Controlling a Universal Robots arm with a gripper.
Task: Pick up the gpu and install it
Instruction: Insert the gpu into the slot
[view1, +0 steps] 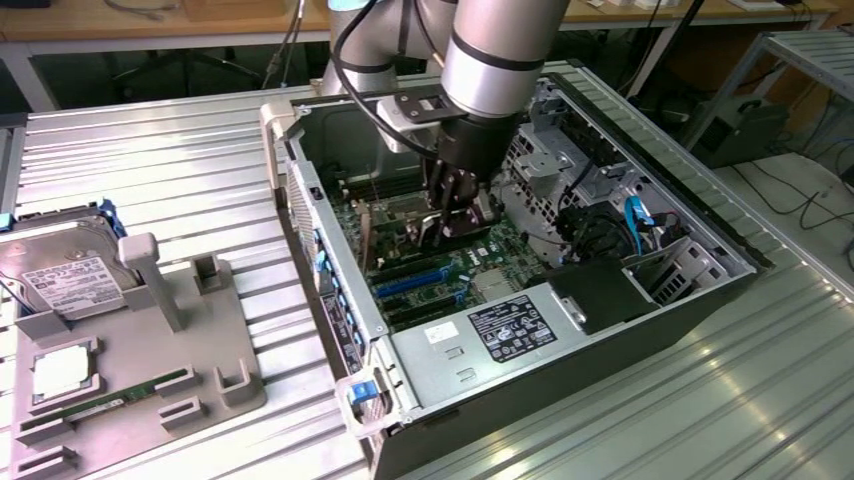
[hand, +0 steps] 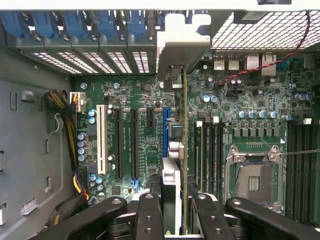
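Gripper clenched on gpu: card edge-on above motherboard, near blue slot, inside open computer case. Case on ribbed metal table; grey fixture tray held hard drive. Card looked thin, dark, with silver bracket at one end.

Bright even light, glare on metal table
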